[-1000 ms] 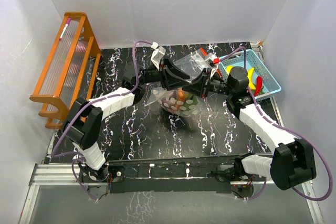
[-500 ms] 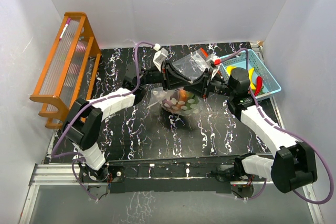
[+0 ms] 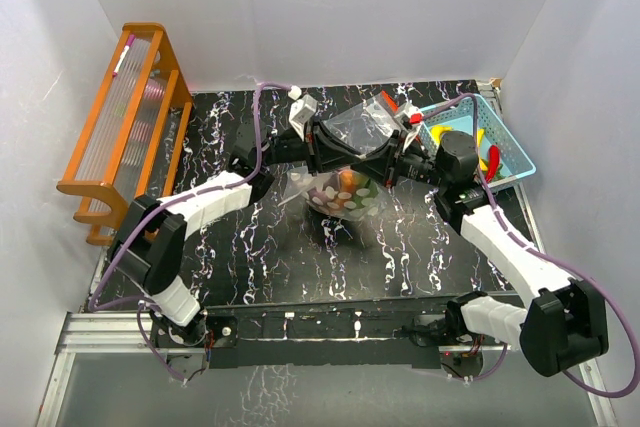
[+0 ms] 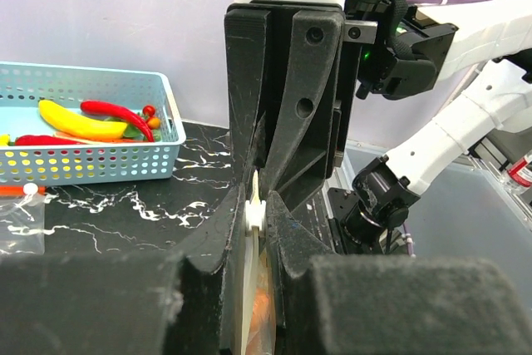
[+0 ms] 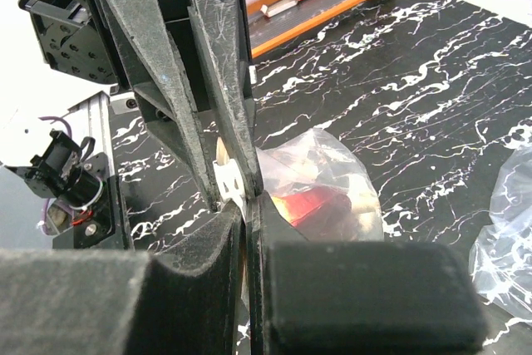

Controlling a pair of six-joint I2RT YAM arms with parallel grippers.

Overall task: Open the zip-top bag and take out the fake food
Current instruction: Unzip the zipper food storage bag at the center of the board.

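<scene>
Left fingers [image 4: 209,243] are closed on the top edge of the bag [image 3: 340,197], mid-tabletop, food [image 3: 345,182] inside. Right fingers [image 5: 212,239] pinch the same edge. Best to pull apart slowly and evenly, keeping the bag upright; the basket [image 3: 516,133] is far right.

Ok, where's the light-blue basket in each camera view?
Top external: light-blue basket at the far right of the black marbled table.
Left wrist: at the left edge, holding a yellow banana and red chilli.
Right wrist: not in it.
Shared landmark: the filled zip-top bag, mid-table.
</scene>
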